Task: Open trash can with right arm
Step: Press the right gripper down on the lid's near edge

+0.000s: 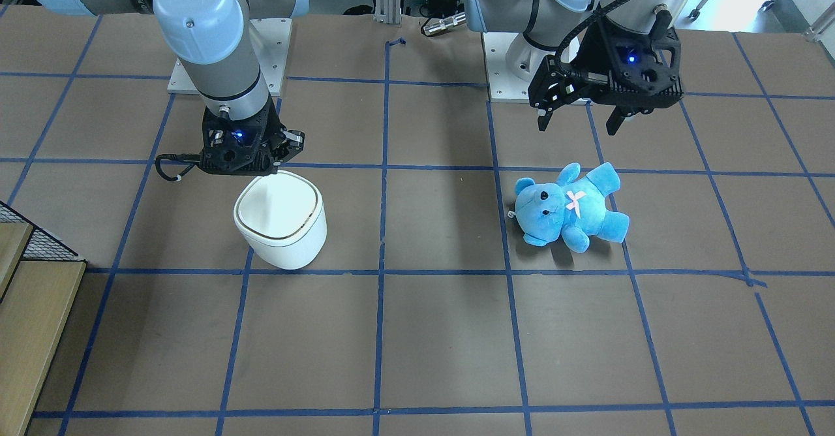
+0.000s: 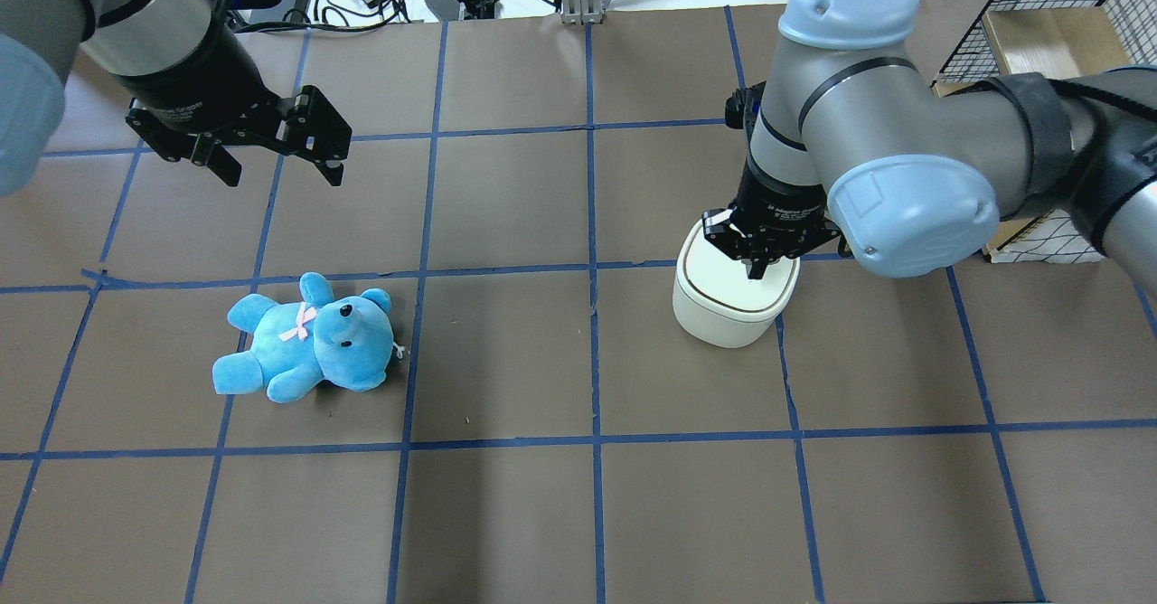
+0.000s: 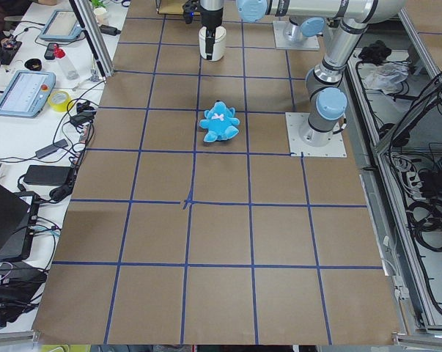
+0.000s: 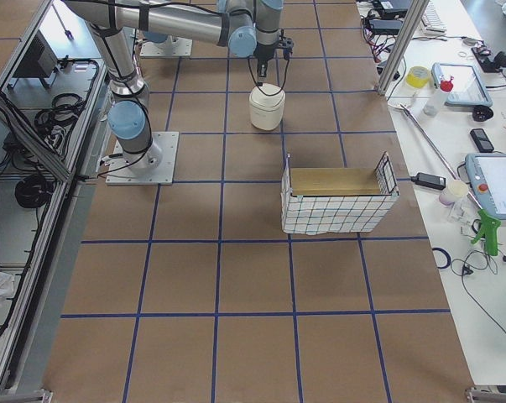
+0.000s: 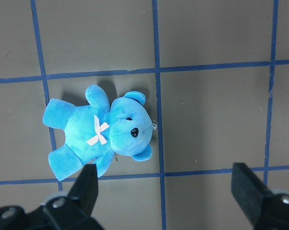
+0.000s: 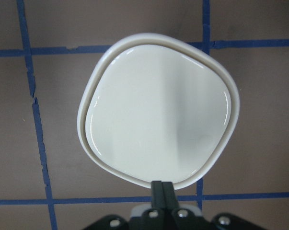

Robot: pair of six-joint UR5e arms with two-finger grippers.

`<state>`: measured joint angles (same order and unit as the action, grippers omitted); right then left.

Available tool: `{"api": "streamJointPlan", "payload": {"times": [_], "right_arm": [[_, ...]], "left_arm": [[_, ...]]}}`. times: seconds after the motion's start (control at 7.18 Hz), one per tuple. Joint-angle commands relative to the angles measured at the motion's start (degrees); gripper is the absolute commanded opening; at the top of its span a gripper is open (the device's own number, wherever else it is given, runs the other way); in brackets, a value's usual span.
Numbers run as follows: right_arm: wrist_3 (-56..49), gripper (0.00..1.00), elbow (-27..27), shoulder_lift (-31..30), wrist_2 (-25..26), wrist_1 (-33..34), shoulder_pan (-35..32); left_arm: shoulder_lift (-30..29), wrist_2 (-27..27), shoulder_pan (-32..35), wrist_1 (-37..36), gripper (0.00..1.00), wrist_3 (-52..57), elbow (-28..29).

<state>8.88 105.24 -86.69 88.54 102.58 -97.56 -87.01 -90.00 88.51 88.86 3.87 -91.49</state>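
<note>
The trash can (image 1: 280,220) is a small white bin with its flat lid down; it also shows in the overhead view (image 2: 728,310) and fills the right wrist view (image 6: 158,124). My right gripper (image 2: 759,268) is shut and empty. It points straight down at the lid's edge on the robot's side, and its tips (image 6: 162,189) are together over the rim. I cannot tell whether they touch the lid. My left gripper (image 2: 278,173) is open and empty, hanging above the table behind the blue teddy bear (image 2: 307,337).
The teddy bear (image 5: 103,132) lies on its back on the robot's left half of the table. A wire basket with a wooden box (image 2: 1039,34) stands beyond the right arm, also in the exterior right view (image 4: 336,201). Blue tape lines grid the brown table.
</note>
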Motion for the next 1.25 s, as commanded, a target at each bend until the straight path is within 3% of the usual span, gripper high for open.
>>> {"api": "streamJointPlan", "payload": {"times": [0.0, 1.11], "right_arm": [[0.18, 0.00, 1.72, 0.03, -0.74, -0.10, 0.00], [2.29, 0.00, 2.08, 2.30, 0.66, 8.59, 1.66]], "left_arm": [[0.00, 0.09, 0.00, 0.00, 1.00, 0.00, 0.00], [0.09, 0.00, 0.00, 0.00, 1.00, 0.00, 0.00]]}}
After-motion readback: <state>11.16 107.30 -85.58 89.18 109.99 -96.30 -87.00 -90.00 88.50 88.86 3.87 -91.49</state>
